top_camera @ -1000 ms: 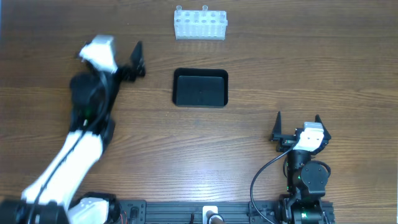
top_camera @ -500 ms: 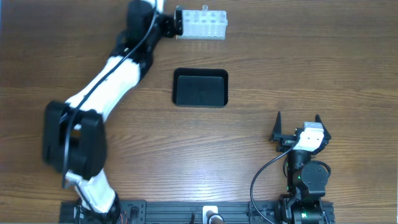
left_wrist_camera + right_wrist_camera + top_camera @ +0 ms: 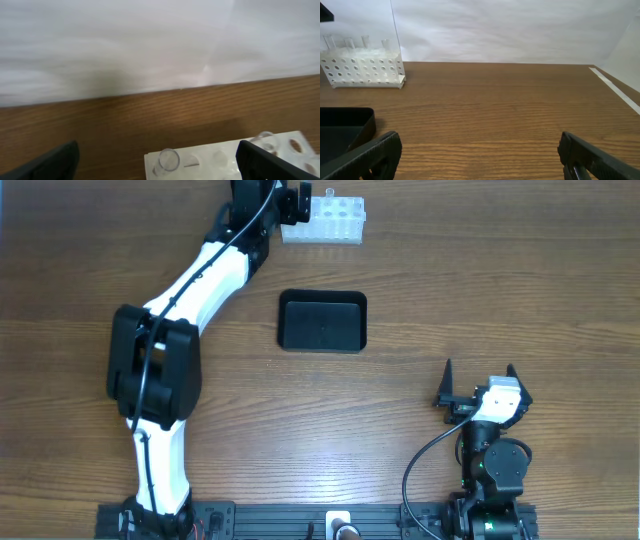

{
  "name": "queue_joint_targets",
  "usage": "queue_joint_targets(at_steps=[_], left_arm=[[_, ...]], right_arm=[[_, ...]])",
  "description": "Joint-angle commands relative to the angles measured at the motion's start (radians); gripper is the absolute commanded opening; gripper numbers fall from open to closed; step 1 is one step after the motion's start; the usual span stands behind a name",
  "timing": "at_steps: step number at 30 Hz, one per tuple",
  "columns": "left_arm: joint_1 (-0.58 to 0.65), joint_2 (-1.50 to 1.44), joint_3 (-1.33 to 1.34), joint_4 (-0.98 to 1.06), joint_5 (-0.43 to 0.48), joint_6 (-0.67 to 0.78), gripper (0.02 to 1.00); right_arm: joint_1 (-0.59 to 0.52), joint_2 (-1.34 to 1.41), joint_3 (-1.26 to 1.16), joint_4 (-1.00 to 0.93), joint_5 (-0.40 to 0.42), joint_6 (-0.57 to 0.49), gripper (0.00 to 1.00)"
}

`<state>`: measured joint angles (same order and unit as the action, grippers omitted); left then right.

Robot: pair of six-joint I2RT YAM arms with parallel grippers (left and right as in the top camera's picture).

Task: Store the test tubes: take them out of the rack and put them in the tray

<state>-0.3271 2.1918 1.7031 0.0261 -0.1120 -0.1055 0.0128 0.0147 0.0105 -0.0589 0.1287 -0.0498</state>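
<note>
Top view puts the white perforated rack (image 3: 322,220) at 12 o'clock on the wooden table (image 3: 520,290). The black tray (image 3: 322,321) sits near the centre, apart from the rack, and no tube lies in it yet. The left gripper (image 3: 303,202) hangs at the rack's 9 o'clock end, its fingers spread wide and grasping nothing. The right gripper (image 3: 480,375) rests at 5 o'clock, well apart from both, likewise spread and holding nothing. From the left wrist view, the rack's corner lies between the parted fingers. One likely fault is that they come down astride the rack's wall rather than a single tube, then pinch or shove the light rack along the table. Another is a tube lifted off-vertical, which could bind in its hole and drag the rack up with it. The test tubes (image 3: 169,159) are clear, thin-walled and open-mouthed, standing upright in the rack's holes with their rims proud of the top. They look smooth, probably slippery, and hard to pick out against the pale rack.
</note>
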Motion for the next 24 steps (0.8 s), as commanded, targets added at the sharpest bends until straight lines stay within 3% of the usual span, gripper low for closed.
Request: queue_joint_targets(at_steps=[1,24], left_arm=[[-0.012,0.067,0.071,-0.027,-0.029,-0.011,0.998],[-0.018,0.119,0.085,-0.045,-0.077,-0.045,0.757]], right_arm=[[0.001,-0.01,-0.005,-0.002,-0.008,0.0,0.991],[0.001,-0.01,-0.005,-0.002,-0.008,0.0,0.991]])
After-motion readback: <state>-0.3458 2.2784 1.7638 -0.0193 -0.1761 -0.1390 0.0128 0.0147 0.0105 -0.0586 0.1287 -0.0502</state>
